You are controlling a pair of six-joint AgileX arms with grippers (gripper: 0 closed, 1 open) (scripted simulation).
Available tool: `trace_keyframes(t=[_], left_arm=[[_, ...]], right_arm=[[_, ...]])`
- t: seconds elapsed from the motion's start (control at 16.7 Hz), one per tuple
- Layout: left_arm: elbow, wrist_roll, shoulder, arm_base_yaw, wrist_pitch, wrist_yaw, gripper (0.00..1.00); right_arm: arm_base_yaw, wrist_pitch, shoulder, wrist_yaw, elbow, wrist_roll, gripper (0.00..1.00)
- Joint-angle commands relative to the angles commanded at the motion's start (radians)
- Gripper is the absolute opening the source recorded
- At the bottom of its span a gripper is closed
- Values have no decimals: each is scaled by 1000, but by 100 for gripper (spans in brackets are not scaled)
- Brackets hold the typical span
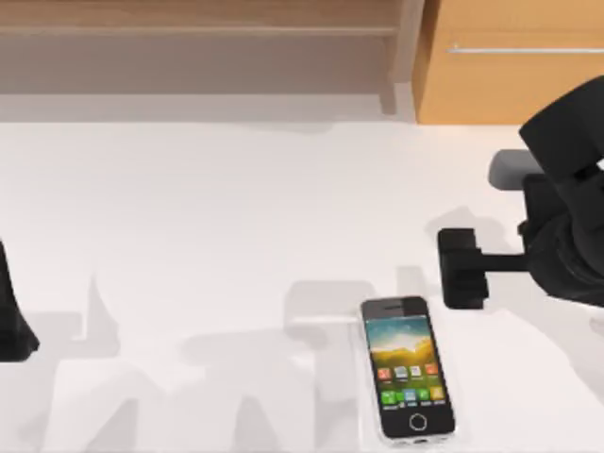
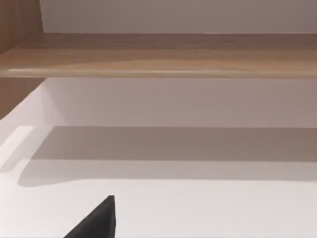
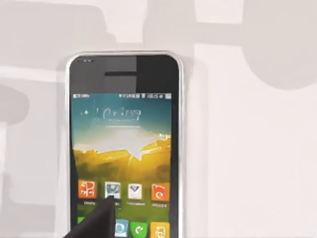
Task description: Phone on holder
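Note:
The phone (image 1: 408, 368) lies flat and face up near the table's front edge, right of centre, its home button toward the front. The right wrist view looks straight down on the phone (image 3: 124, 148), showing its silver rim, black top band and app icons. My right gripper (image 1: 462, 269) hovers just behind and to the right of the phone, apart from it. My left gripper (image 1: 11, 321) is parked at the table's far left edge. I cannot make out the holder. A grey rounded shape (image 1: 510, 170) sticks out from behind the right arm, and I cannot tell what it is.
The white table (image 1: 208, 236) stretches wide between the two arms. A wooden shelf (image 1: 198, 33) and a wooden cabinet (image 1: 514, 61) stand along the back. The left wrist view faces the wooden shelf (image 2: 158, 54) across bare table.

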Motion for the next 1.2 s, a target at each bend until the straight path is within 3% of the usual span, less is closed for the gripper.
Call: trace_keyframes(t=[0.48, 0.9, 1.2], left_arm=[[0, 0, 0, 0, 0, 0, 100], [0, 0, 0, 0, 0, 0, 100], [0, 0, 0, 0, 0, 0, 100]], right_arm=[[183, -233, 446, -1, 334, 164, 100], [189, -238, 464, -2, 348, 171, 100], [192, -82, 540, -1, 270, 172, 100]])
